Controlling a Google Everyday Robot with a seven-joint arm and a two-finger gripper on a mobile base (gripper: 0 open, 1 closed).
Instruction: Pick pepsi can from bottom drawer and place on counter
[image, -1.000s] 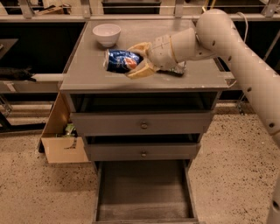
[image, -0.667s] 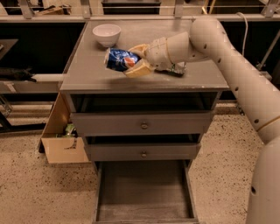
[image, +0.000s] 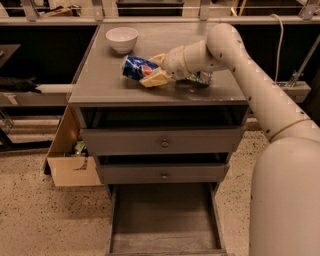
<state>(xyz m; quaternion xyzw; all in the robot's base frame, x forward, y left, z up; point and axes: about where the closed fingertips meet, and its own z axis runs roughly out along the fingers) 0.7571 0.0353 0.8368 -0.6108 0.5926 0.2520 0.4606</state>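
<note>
The pepsi can (image: 135, 67) lies on its side on the counter (image: 100, 85), left of the middle. My gripper (image: 154, 70) reaches in from the right, with one cream finger above the can's right end and one below it, opening around the can. The can rests on or just above the counter top. The bottom drawer (image: 165, 220) is pulled fully out at the foot of the cabinet and nothing shows on its floor.
A white bowl (image: 122, 39) stands at the counter's back left. A green-and-white foil bag (image: 201, 78) lies behind my wrist. The two upper drawers (image: 162, 142) are closed. A cardboard box (image: 70, 162) sits on the floor left of the cabinet.
My arm's elbow and upper part have swung closer to the camera. The gripper and the can have come lower over the counter, and the gripper has started to open.
</note>
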